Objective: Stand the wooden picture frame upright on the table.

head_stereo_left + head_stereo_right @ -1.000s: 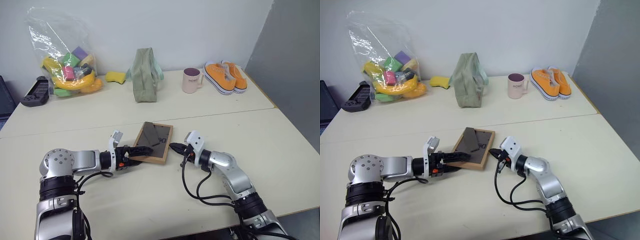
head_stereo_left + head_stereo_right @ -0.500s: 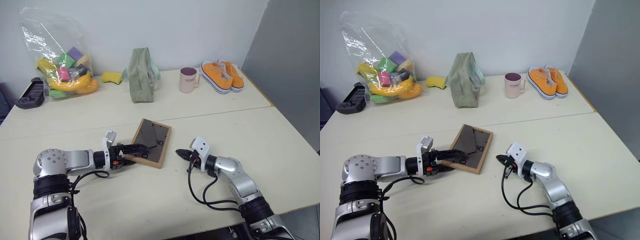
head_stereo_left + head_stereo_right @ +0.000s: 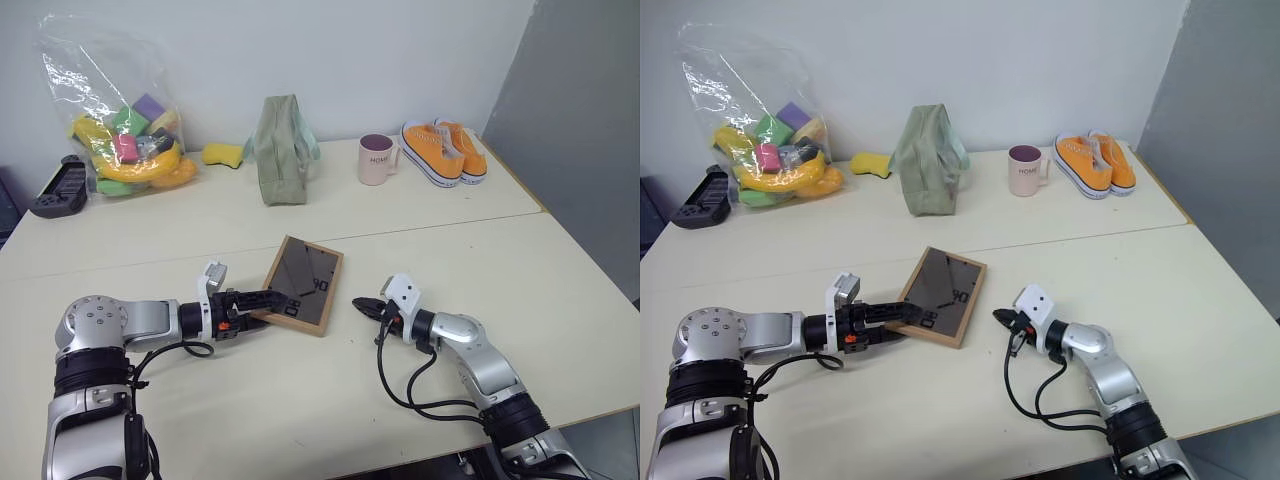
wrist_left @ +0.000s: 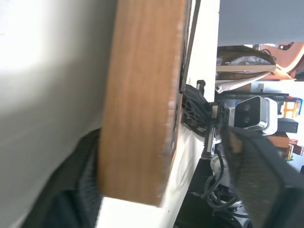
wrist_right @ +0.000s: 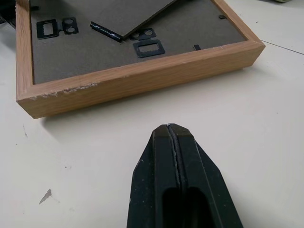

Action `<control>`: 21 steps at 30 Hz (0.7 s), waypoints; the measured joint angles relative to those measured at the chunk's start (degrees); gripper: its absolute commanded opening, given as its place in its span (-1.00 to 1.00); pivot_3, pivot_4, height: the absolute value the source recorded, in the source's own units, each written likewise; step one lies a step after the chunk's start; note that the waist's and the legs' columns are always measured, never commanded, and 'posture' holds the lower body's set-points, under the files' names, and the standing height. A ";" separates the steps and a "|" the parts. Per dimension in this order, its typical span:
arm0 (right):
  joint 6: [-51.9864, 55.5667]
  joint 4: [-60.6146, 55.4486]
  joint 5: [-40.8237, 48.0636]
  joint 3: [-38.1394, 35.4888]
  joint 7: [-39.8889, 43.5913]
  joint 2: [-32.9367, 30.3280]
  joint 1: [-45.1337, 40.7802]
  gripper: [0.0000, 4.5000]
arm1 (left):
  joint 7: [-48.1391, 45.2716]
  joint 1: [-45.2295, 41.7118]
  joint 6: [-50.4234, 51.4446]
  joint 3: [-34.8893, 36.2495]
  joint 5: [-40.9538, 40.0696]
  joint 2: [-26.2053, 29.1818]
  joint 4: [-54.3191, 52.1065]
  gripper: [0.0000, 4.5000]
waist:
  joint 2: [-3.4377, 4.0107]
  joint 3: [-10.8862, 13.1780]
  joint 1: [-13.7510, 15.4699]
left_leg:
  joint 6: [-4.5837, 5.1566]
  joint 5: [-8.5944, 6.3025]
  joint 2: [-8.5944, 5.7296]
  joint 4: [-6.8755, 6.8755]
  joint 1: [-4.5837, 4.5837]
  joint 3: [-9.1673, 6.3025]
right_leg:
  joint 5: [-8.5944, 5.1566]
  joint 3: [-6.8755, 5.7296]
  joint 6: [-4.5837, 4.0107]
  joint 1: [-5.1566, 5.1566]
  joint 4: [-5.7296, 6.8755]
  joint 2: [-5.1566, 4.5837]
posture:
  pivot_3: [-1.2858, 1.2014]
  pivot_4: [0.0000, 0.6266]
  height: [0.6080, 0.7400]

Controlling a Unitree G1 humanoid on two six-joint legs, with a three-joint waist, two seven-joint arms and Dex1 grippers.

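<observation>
Left eye view, read from left to right with the wooden picture frame [image 3: 303, 284] as landmark. Far left of the frame and toward the wall sits a black controller-like object [image 3: 52, 190], then a clear plastic bag of coloured toys [image 3: 120, 125] and a yellow sponge [image 3: 225, 153]. The left gripper [image 3: 272, 299] reaches in from the frame's left; its fingers are parted around the frame's near left corner, one above the dark back and one under the wood edge, as the left wrist view confirms, though a firm clamp cannot be confirmed. The frame lies back-side up near the middle of the table [image 3: 560, 290], just on the robot's side of the tabletop seam, its left edge raised slightly at the gripper, easel stand partly lifted off the back. Behind the frame stands a green fabric bag [image 3: 281, 150]. Just right of the frame, apart from it, the right gripper [image 3: 362, 304] rests low over the table with fingers pressed together, holding nothing. Farther right and back stand a pink mug [image 3: 377, 160] and a pair of orange sneakers [image 3: 446, 151].
</observation>
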 measured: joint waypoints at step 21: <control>-0.11 0.42 0.00 0.00 0.01 -0.25 0.00 -1.00 | 5.59 -0.15 -0.02 -0.98 -6.71 -0.07 -0.96 -0.43 | 0.00 0.01 0.04 | -0.01 0.00 0.00 0.00 -0.02 -0.03 | 0.00 0.05 0.00 0.00 0.00 -0.01 | 0.03 -0.52 1.00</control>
